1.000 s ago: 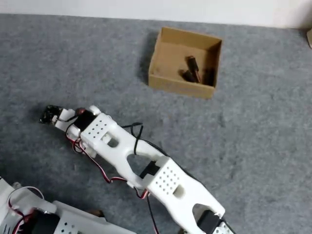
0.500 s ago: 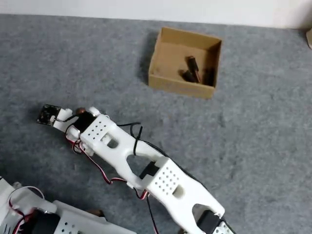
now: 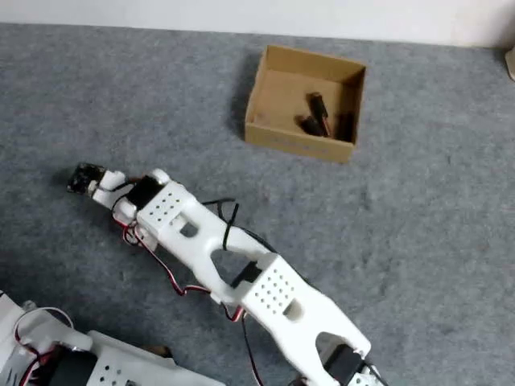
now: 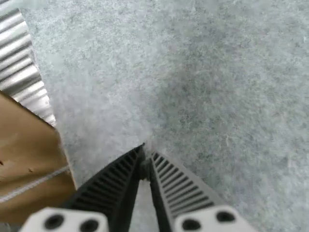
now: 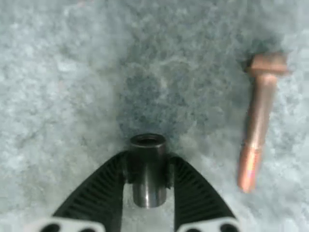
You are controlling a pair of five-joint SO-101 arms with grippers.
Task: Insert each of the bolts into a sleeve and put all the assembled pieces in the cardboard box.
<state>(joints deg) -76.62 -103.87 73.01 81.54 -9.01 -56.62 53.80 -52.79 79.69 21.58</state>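
Note:
My right gripper (image 5: 147, 162) is shut on a dark metal sleeve (image 5: 147, 176), held upright just above the grey carpet with its open bore facing the camera. A copper-coloured bolt (image 5: 258, 121) lies flat on the carpet beside it, apart from the fingers. In the high view the right arm (image 3: 185, 233) stretches to the left part of the table. The cardboard box (image 3: 298, 145) stands at the back, with dark assembled pieces (image 3: 315, 117) inside. My left gripper (image 4: 145, 151) is shut on nothing, raised above the carpet.
The left arm (image 3: 56, 362) is folded at the front left corner. A brown cardboard sheet (image 4: 24, 164) and a corrugated metal piece (image 4: 19, 63) lie near the left gripper. Grey carpet (image 3: 434, 225) covers the table, with free room to the right.
The right arm's wrist has shifted slightly toward the back of the table, and its gripper has closed on the sleeve. The left arm and the box have not moved.

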